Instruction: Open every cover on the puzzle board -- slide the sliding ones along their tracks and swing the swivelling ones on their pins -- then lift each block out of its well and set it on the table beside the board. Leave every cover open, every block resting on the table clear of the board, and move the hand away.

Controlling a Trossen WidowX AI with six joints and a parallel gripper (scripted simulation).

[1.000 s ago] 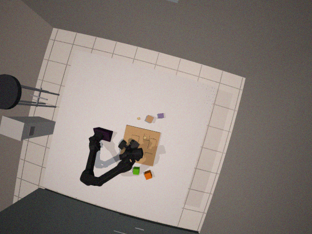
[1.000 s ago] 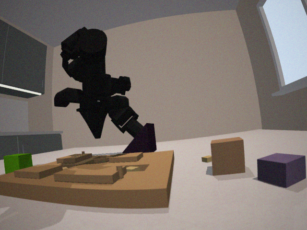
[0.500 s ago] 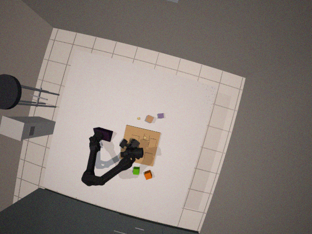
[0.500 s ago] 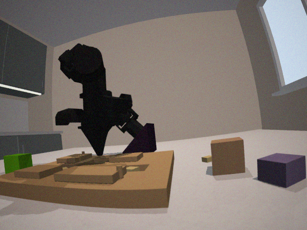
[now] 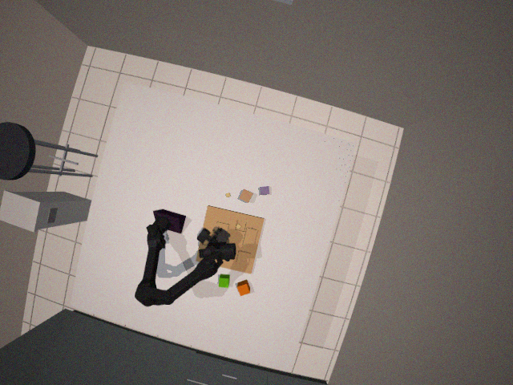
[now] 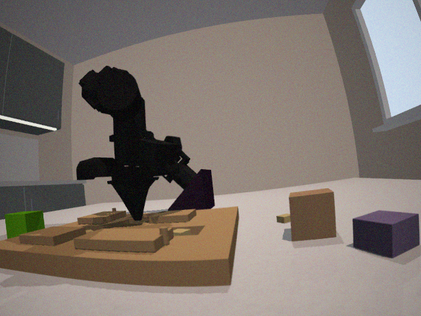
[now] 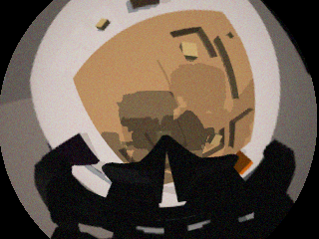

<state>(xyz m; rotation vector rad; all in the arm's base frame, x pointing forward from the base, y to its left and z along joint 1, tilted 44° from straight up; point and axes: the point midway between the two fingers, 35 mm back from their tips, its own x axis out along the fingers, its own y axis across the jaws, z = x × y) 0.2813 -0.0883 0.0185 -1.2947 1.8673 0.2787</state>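
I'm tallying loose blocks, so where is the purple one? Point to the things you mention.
In the top view, the purple block (image 5: 264, 190) (image 6: 384, 234) sits right of the larger tan block (image 5: 245, 196) (image 6: 312, 214).

The closed gripper (image 6: 137, 217) points straight down, its tip low over the wooden board (image 6: 190, 253), among raised wooden pieces. Left of the gripper, beyond the board, sits a green block (image 6: 24, 224). Well to its right stand a brown block (image 6: 312, 216), a tiny yellowish block (image 6: 283, 218) and a purple block (image 6: 384, 232).

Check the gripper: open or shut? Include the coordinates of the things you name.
Shut: in the wrist view the fingertips of the gripper (image 5: 216, 232) (image 6: 137, 219) (image 7: 166, 136) meet at a point, nothing visible between them.
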